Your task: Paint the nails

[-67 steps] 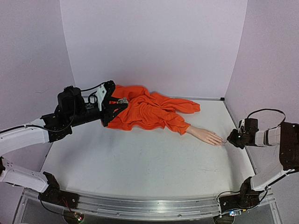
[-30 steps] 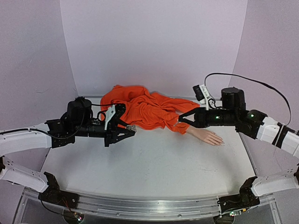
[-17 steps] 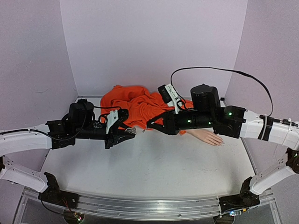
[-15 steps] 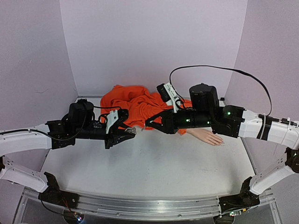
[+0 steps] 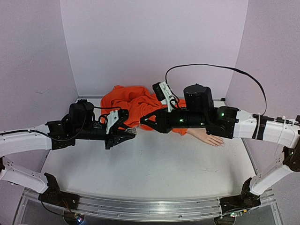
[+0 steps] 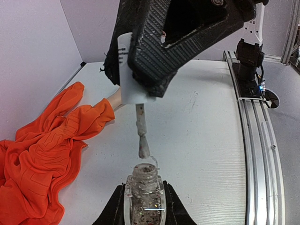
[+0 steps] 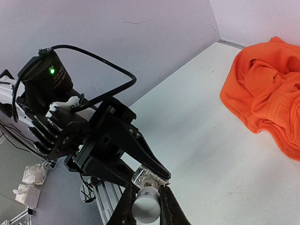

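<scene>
K: While the brush [image 6: 142, 140] hung over the mouth of the bottle [image 6: 144, 185], what did each arm have hold of?

R: Left fingers [image 6: 114, 212] were closed on the bottle. They clamped its clear body from both sides at the bottom centre of the left wrist view, mouth up and uncapped. Right fingers [image 7: 168, 208] were closed on the white cap [image 6: 132, 79], with the brush stem pointing down from it.

K: Why did they meet in the air and not on the surface [image 5: 150, 164]?

R: Judgement: one arm steadied the bottle upright so that the other could dip without tipping it. Both sets of fingers met left of centre in the top view, raised above the surface.

K: Was the brush in the polish?

R: The tip sat at the rim, either touching it or just above; I could not tell which.

K: And the target?

R: The mannequin hand [image 5: 209, 137] lay flat on the surface at centre right of the top view. It emerged from the orange sleeve [image 5: 140, 108] and was partly hidden behind the right arm. The nails [image 5: 220, 142] were at its fingertip end, toward the right edge, too small to make out singly. They were well apart from the brush.

K: Stage?

R: Judged as loading the brush; no painting was under way. The next move would call for carrying the cap rightward to the fingertips without dripping on the sleeve.
</scene>
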Controlling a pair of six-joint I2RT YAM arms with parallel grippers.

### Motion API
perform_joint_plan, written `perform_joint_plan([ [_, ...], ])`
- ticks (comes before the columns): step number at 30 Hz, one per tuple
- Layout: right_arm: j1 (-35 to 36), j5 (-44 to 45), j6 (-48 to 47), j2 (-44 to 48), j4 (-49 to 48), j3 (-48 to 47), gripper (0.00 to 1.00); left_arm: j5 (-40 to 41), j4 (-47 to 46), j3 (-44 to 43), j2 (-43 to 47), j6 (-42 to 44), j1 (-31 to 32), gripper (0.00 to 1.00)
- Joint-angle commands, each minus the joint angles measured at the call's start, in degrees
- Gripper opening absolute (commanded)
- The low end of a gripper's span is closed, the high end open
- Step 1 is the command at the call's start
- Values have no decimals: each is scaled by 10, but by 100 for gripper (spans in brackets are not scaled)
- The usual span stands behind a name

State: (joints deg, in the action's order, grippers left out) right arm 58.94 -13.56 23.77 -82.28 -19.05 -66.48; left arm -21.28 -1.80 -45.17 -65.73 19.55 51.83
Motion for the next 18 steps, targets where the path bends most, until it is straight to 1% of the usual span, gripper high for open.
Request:
perform_joint_plan([
  [1,3,10,-4,14,-36,-13,0,-3,-11,-9,14,2,2,0],
  [18,4,-17,-2,-12,-39,-23,0,-7,-11,-11,13,-2,2,0],
])
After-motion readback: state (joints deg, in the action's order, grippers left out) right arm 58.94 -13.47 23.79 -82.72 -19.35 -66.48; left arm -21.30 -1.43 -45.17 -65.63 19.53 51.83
